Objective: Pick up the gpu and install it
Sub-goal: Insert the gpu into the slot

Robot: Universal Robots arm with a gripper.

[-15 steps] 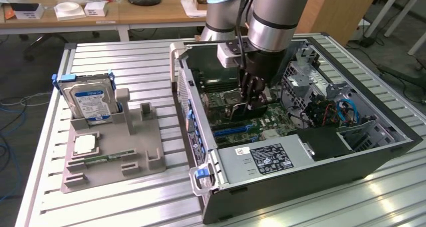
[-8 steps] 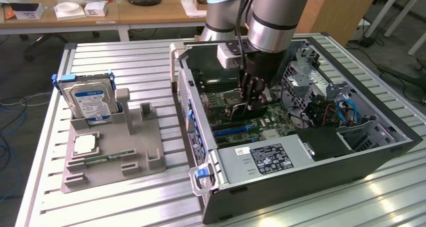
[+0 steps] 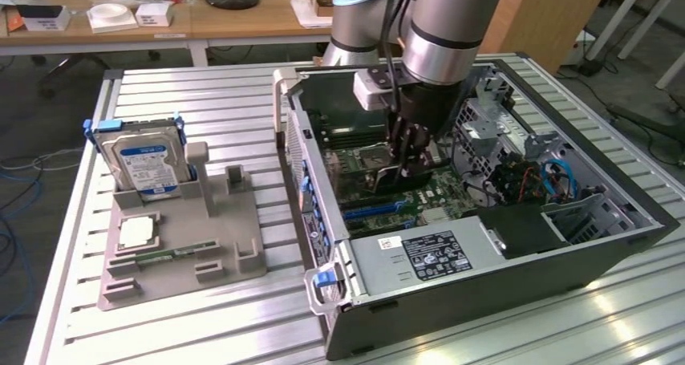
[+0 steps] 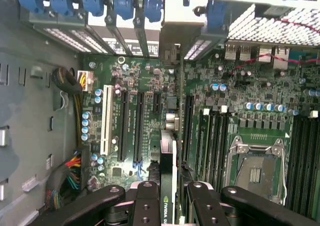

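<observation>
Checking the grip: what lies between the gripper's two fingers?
The gpu, edge-on, sits between the gripper's fingers above the motherboard, seen in the wrist view.

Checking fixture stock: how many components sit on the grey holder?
3: blue-labelled hard drive upright at the grey holder's far end; square chip flat in front of it; green memory stick lying nearer still. Others may be hidden.

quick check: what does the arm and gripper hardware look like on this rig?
Arm: silver-grey cylindrical links, a black band, pale blue joint cap, black cables down its side. A white boxy module sits at the wrist. Gripper: black, with bolted linkage fingers.
</observation>
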